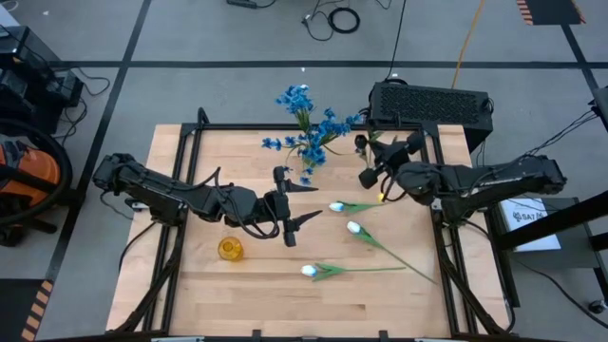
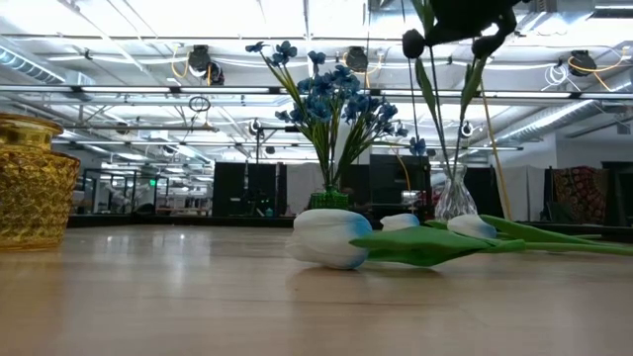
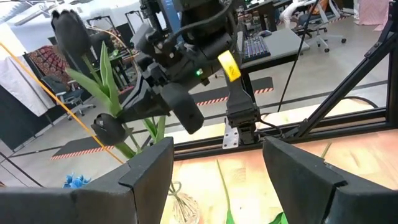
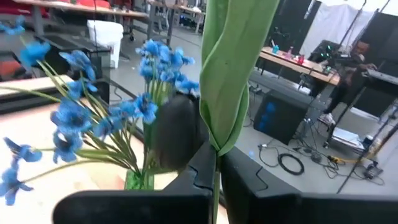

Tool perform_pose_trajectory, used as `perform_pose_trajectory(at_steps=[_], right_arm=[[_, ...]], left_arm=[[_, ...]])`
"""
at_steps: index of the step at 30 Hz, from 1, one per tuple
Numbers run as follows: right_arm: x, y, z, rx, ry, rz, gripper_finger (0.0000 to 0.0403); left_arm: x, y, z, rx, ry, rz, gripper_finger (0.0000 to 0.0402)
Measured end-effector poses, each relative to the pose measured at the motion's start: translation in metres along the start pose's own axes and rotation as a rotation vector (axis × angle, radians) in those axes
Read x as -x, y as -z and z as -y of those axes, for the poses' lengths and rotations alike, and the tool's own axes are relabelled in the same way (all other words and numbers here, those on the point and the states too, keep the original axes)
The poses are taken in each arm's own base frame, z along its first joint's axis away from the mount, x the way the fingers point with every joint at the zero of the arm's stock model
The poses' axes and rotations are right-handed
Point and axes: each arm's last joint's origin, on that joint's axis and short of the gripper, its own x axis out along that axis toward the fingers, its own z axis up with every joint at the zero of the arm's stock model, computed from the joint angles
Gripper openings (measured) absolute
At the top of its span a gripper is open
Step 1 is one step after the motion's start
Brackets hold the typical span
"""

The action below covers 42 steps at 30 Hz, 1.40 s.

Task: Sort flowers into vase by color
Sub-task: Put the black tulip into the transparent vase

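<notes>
My right gripper (image 1: 373, 175) is shut on one dark tulip (image 3: 69, 32) at the table's far right, held high over a clear glass vase (image 2: 455, 196). Its stem runs down toward the vase's neck. The blue flowers (image 1: 309, 123) stand in a green vase (image 2: 330, 199) beside it. Three white tulips (image 1: 353, 228) lie flat on the wood in the middle and near right. My left gripper (image 1: 308, 205) hangs open and level over the table's middle, touching nothing. It points toward the right arm. My right gripper pinches the dark tulip's stem at the base of its leaves between its two fingers, well below the bloom. The fingers come level from the table's right, across the stem. The tulip stands nearly upright, bloom above the fingers. Its lower stem reaches down to the glass vase.
A yellow glass vase (image 1: 230, 249) stands on the table near the left arm. A black box (image 1: 432, 104) sits beyond the far right corner. A black frame rail edges the table. Bare wood lies along the near edge.
</notes>
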Motion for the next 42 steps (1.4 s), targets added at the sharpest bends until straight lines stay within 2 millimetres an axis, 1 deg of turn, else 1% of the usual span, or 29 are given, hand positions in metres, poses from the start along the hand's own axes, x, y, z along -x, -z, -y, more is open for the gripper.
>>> perform_pose_trajectory(at_steps=[11,15,19,21,25,32,34,37,42], right_arm=[[0.025,-0.027,0.014,-0.025,-0.076,0.067,0.0006],[0.034,-0.029,0.026,-0.029,-0.084,0.072,0.0006],[0.042,-0.035,0.043,-0.094,-0.087,0.104,0.0006],[0.045,-0.035,0.047,-0.121,-0.098,0.102,0.0006],[0.051,-0.026,0.043,-0.126,-0.15,0.05,0.0006],[0.051,-0.011,0.014,-0.036,-0.192,-0.011,0.0006],[0.05,-0.003,0.005,0.007,-0.168,-0.019,0.0006],[0.048,0.014,-0.004,0.056,-0.111,-0.027,0.0006],[0.051,0.036,-0.008,0.034,-0.048,-0.009,0.0006]], left_arm=[[0.0,0.0,0.0,0.0,0.0,-0.001,0.0254],[0.0,0.0,0.0,0.0,0.001,-0.001,0.0254],[0.0,0.0,0.0,0.0,0.001,-0.001,0.0254],[0.0,0.0,0.0,0.0,0.0,0.0,0.0254],[0.0,0.0,0.0,0.0,0.0,0.0,0.0254],[0.0,0.0,0.0,0.001,0.0,0.0,0.0254],[0.001,0.0,0.001,0.001,0.004,0.001,0.0254],[0.001,-0.001,0.003,0.0,0.009,0.003,0.0254],[0.002,-0.001,0.003,0.0,0.011,0.004,0.0254]])
